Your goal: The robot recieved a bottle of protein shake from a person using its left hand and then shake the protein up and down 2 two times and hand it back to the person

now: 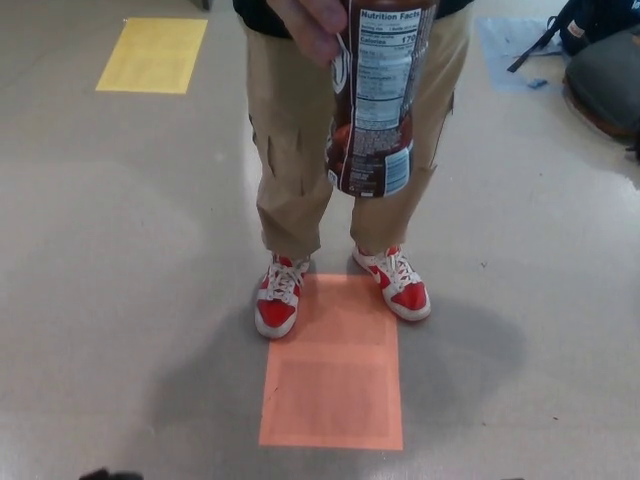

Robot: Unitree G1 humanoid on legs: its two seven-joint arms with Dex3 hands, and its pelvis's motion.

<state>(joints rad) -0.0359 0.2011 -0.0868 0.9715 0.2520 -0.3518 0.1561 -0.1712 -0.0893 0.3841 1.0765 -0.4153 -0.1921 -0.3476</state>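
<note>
So the person (340, 130) in tan trousers stands at the top edge of the orange floor mark (333, 375), red-and-white sneakers (278, 297) touching it. Above that mark, their hand (312, 22) holds the protein shake bottle (378, 95), nutrition label showing. Only the tips of the robot hands are in view

Glossy grey floor (120, 280) bears orange sheet (332, 380), yellow sheet (152, 55) (far left), red-and-white shoes (278, 298).

We are seeing open floor (120, 300) lying on both sides — the person's legs (300, 150) and held bottle (375, 100) are blocking the middle ahead.
</note>
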